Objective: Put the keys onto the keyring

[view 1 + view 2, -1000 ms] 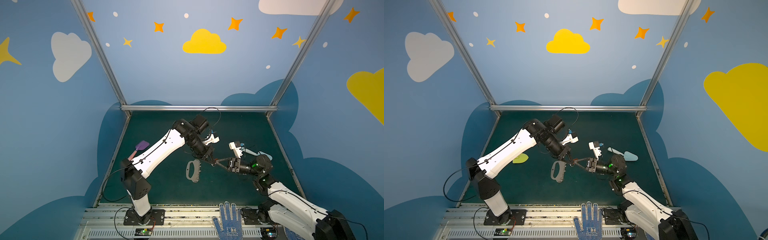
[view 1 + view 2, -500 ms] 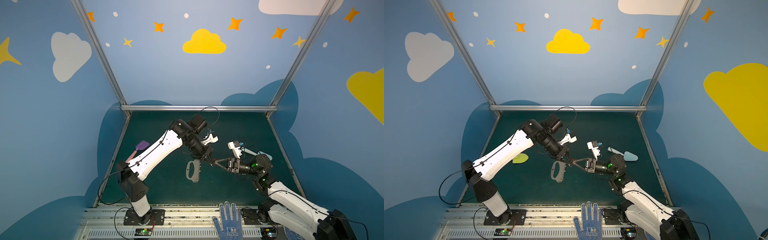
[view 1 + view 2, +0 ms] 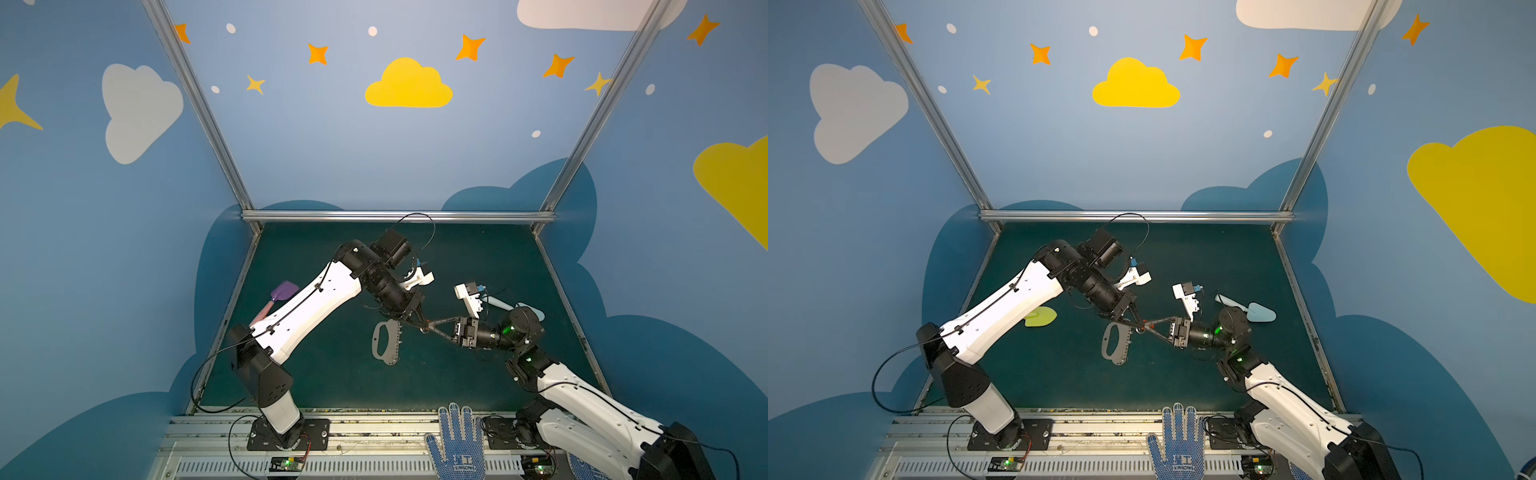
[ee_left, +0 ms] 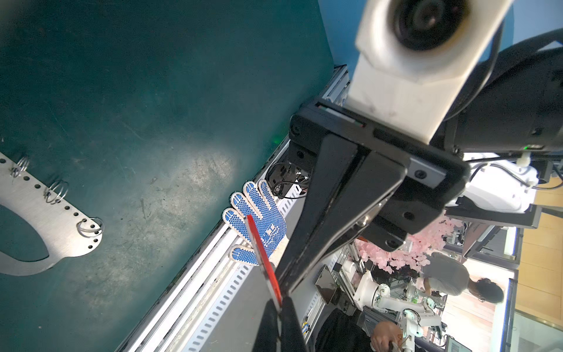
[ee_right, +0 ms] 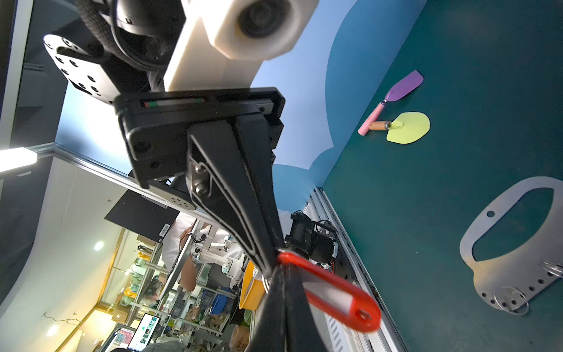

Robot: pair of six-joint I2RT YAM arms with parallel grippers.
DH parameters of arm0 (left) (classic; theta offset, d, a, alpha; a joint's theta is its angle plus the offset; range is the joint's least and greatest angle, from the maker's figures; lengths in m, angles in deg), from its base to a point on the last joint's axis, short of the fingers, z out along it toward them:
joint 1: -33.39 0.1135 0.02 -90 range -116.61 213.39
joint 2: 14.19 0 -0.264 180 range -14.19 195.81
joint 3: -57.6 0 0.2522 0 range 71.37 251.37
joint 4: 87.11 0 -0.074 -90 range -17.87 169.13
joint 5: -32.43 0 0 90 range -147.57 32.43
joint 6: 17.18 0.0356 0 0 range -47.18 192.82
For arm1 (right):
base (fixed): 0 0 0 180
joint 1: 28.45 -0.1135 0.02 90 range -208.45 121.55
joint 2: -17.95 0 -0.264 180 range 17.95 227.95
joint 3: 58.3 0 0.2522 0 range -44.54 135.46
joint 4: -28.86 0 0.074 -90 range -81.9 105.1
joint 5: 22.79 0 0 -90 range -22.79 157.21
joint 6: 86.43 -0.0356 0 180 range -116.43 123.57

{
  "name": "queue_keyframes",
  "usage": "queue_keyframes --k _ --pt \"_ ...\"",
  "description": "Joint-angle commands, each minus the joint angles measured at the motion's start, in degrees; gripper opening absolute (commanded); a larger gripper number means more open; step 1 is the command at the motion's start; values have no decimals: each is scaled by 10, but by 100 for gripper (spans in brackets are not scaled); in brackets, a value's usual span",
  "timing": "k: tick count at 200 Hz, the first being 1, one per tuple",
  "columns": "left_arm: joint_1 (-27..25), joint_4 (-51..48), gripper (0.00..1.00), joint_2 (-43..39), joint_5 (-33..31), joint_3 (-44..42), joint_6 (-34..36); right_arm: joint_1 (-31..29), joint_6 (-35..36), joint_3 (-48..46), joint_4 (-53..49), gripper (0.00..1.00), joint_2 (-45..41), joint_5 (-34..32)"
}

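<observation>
Both grippers meet tip to tip in mid-air over the green mat, just right of the keyring. The keys [image 5: 332, 297] show as a red tag with a split ring at its end. My left gripper [image 4: 278, 306] is shut on the tag, which is edge-on in the left wrist view. My right gripper [image 5: 281, 269] is shut at the tag's ring end. Both top views show the left gripper [image 3: 419, 323] and right gripper [image 3: 429, 327] touching. The keyring [image 3: 386, 343], a flat grey plate with small rings in its edge holes [image 4: 45, 219], lies on the mat.
Toy shovels lie on the mat: a purple one [image 3: 282, 293] far left, a yellow-green one [image 3: 1040, 318] beside the left arm, a light blue one [image 3: 1258, 311] behind the right arm. A blue dotted glove [image 3: 457, 440] rests on the front rail.
The right gripper's jaws have closed at the tag. The left arm's elbow has shifted slightly. Both grippers stay tip to tip beside the plate.
</observation>
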Motion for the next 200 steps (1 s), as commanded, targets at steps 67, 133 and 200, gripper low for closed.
queue_keyframes --k 67,133,200 --pt "49 155 32 -80 80 -73 -74 -8 -4 3 -19 0 -18 -36" --pt "66 263 34 -133 48 -181 -156 -6 -47 -5 54 0 -9 -63" --pt "136 413 39 -213 -35 -345 -283 -4 129 -32 -75 0 -84 -152"
